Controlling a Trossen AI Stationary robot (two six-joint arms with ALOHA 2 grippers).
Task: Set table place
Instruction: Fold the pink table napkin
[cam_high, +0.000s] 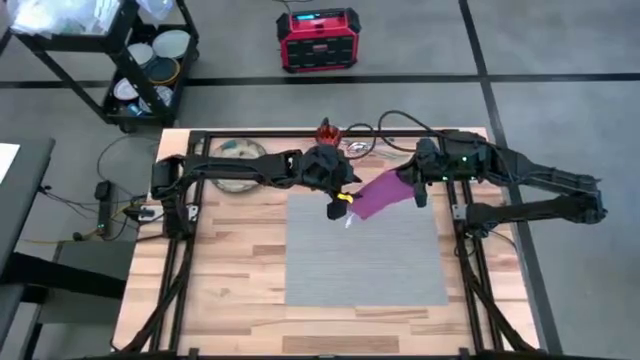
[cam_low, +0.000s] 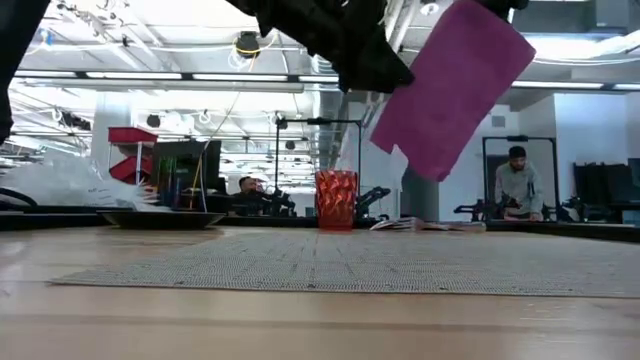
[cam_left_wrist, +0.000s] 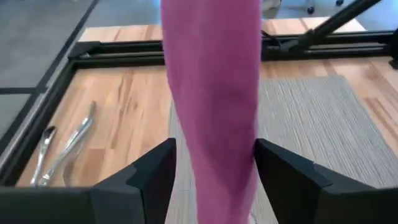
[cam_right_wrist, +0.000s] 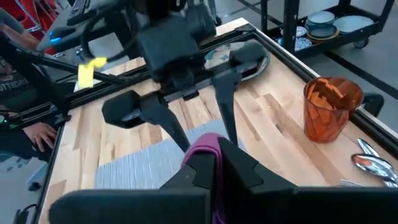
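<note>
Clamped together on one end of the magenta cloth napkin (cam_high: 381, 195), the right gripper (cam_high: 411, 186) holds the cloth in the air right of centre in the high view, above the upper right corner of the big grey rectangular woven mat (cam_high: 365, 250). In the right wrist view its two dark fingers (cam_right_wrist: 205, 168) meet with a pink fold pinched between them. The left gripper (cam_high: 341, 203) sits at the napkin's other end, near the middle of the high view; its jaws stand spread apart, and in the left wrist view the cloth hangs down between the two fingers (cam_left_wrist: 155, 177) without either visibly pressing it.

From the low camera the napkin (cam_low: 450, 85) hangs tilted in the upper right of the frame, clear of the mat (cam_low: 330, 262) below.

On the light butcher-block wooden table (cam_high: 215, 270), the round speckled grey-green plate (cam_high: 232, 152) lies in the upper left, partly under the left arm. A small orange-red cup (cam_high: 329, 131) stands at the top edge, upright, near the centre. Steel cutlery (cam_left_wrist: 62, 149) lies on bare wood beside the mat; individual pieces are hard to tell apart.

A black wheeled shelf cart (cam_high: 140, 60) with dishes stands at the upper left, and a red box (cam_high: 317, 40) on the floor at top centre. A person (cam_low: 516, 185) stands in the room far right.
</note>
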